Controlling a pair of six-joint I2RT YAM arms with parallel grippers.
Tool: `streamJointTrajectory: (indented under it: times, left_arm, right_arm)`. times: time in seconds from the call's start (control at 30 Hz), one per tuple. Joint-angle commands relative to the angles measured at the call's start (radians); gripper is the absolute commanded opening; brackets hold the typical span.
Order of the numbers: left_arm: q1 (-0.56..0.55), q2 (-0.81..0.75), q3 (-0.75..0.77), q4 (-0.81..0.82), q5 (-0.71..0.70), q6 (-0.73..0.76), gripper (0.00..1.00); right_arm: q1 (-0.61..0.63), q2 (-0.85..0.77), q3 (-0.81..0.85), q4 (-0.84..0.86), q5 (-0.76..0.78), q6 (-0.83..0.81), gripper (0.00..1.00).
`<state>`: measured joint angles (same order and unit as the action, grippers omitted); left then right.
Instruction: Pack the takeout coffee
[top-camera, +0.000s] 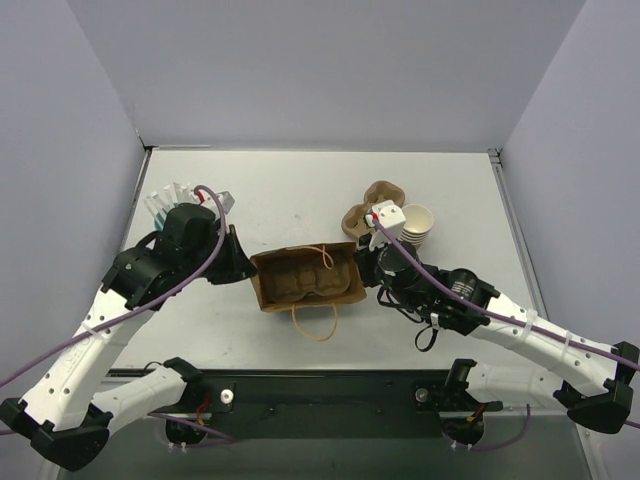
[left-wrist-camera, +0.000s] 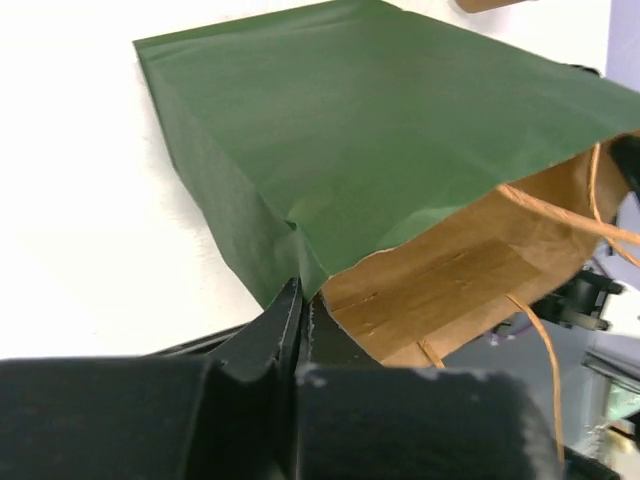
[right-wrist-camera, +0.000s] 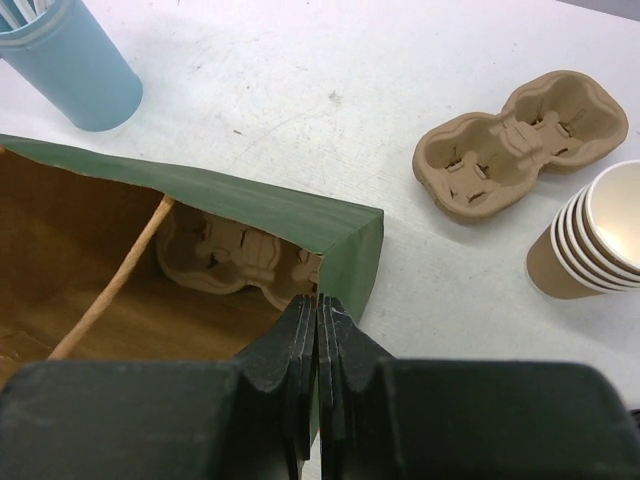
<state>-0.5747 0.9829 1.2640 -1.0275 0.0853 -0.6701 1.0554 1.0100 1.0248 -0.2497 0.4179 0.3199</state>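
The left gripper (left-wrist-camera: 300, 305) is pinching the left edge of the paper bag (left-wrist-camera: 380, 130), and its fingers are squeezing tight on the paper. The right gripper (right-wrist-camera: 318, 310) is doing the same on the right edge, with its fingers pressed together and the paper between them. The bag is upright with its mouth open. A cup tray (right-wrist-camera: 235, 255) is lying inside it. The takeout coffee is not showing in any view, so I cannot tell where it is.

Here is what could be going wrong. Both grippers are busy with the bag, so one may have to let go to fetch the coffee, and then the mouth may flop shut. If the arms are pulling apart too hard, the thin paper could tear at the pinched edges. The string handle (right-wrist-camera: 110, 285) is lying across the opening and could catch a cup going in. The stack of empty cups (right-wrist-camera: 590, 235) and the spare tray (right-wrist-camera: 520, 140) are sitting near the right arm, so a swing could knock them over
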Motion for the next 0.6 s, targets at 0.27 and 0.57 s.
streamJointTrajectory:
  times: [0.27, 0.57]
  left_arm:
    - [-0.014, -0.070, -0.079, 0.311, -0.131, 0.265, 0.00]
    - [-0.014, -0.104, -0.179, 0.412, -0.150, 0.342, 0.00]
  right_arm:
    - [0.005, -0.010, -0.014, 0.193, -0.007, -0.104, 0.03]
    - [0.003, -0.027, -0.051, 0.196, 0.005, -0.130, 0.28]
